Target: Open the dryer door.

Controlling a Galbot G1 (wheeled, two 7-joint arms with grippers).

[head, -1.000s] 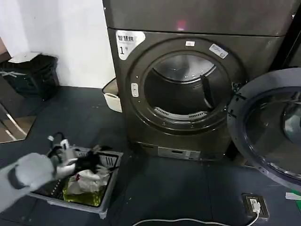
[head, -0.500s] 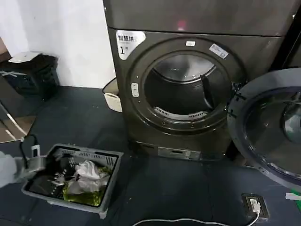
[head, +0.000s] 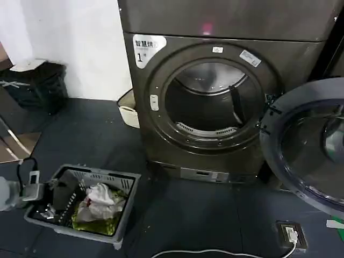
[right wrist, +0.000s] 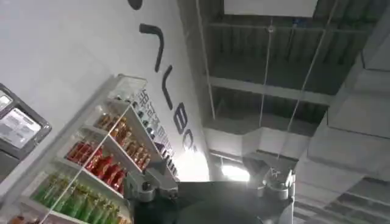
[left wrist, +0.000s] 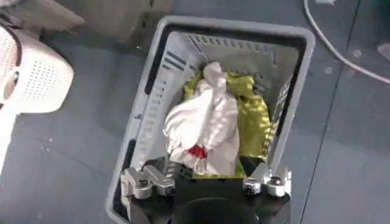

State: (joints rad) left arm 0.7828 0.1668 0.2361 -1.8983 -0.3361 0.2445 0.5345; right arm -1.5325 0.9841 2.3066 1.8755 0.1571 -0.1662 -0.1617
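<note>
**Dryer door swung wide, both grippers empty**

Nearest, at 7 o'clock in the head view: left gripper (head: 44, 188) low at the near-left corner of a grey laundry basket (head: 124, 207), fingers spread apart, nothing between them. From the left wrist camera, same gripper (left wrist: 206, 184) hanging over the basket (left wrist: 244, 27), both fingertips (left wrist: 144, 181) well separated above the load. Inside: a crumpled white cloth (left wrist: 204, 125) with a small red mark, lying on top of a yellow-green garment (left wrist: 257, 115). Beside the basket in that view, a white perforated bin (left wrist: 33, 73) on the dark floor.

At 6 o'clock, a white cable (head: 204, 251) trailing along the floor; at 5 o'clock, a floor socket (head: 293, 235) with a plug in it.

Right gripper (right wrist: 213, 182) raised and aimed upward, fingers apart and gripping nothing; beyond it ceiling beams and a shelf of bottles (right wrist: 103, 161), possibly drinks.

Farther back, at 12 o'clock: the dryer (head: 141, 107), dark grey, white label (head: 146, 47) with "1" at its upper-left corner. Drum opening (head: 215, 102) fully exposed. At 3 o'clock from that opening, the dryer door (head: 274, 145), hinged on the right side and swung fully out, grey-rimmed inner face toward the camera, well clear of the opening.
</note>
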